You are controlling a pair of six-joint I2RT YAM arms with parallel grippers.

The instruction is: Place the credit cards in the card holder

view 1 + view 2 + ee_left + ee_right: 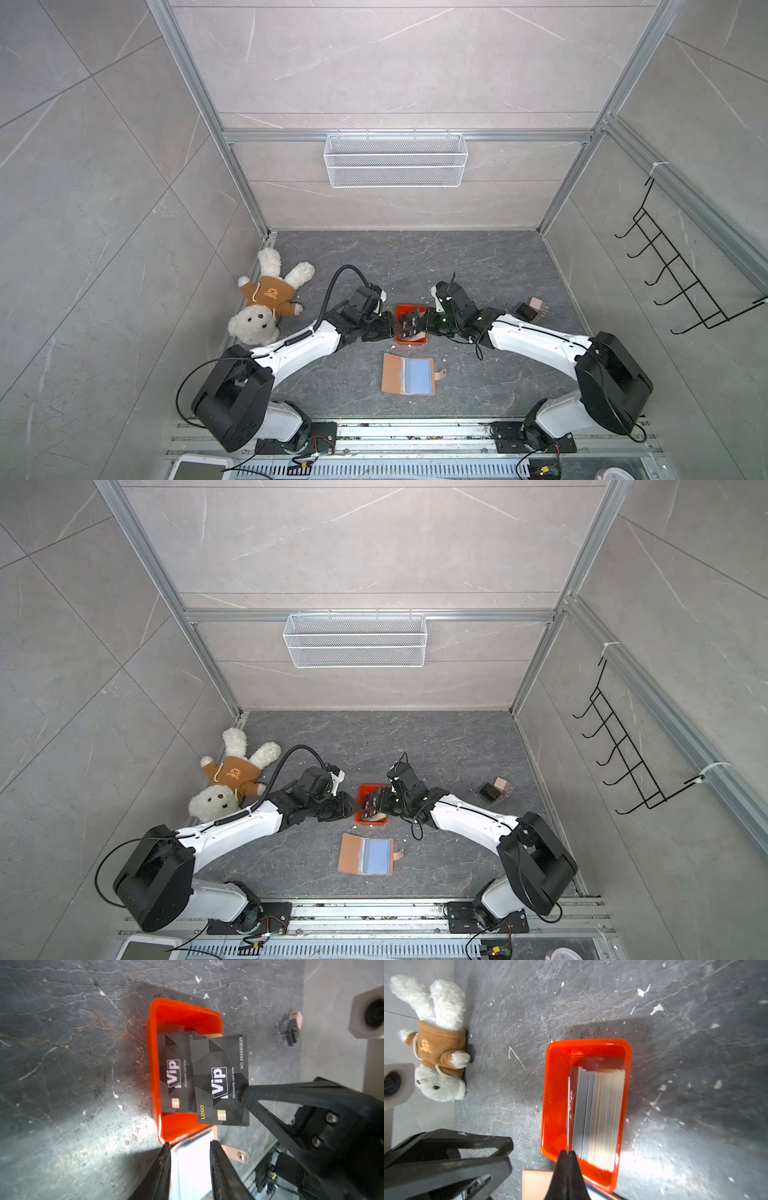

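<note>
A black "VIP" credit card [222, 1080] stands on edge over the orange-red tray [182, 1014], pinched at its side by my right gripper [243, 1093]. In the right wrist view that card [568, 1115] shows as a thin line running into the shut right gripper [568, 1152]. Several more credit cards [598, 1113] stand packed in the tray [556, 1095]. My left gripper [190, 1145] is open and empty just left of the tray. The pinkish-tan card holder [409, 374] lies open on the floor nearer than the tray, clear sleeves up; it shows in both top views [365, 854].
A teddy bear [266, 307] lies at the far left by the wall. A small black-and-pink block pair [532, 309] sits behind the right arm. A white wire basket [395, 160] hangs on the back wall and a black hook rack [681, 270] on the right wall.
</note>
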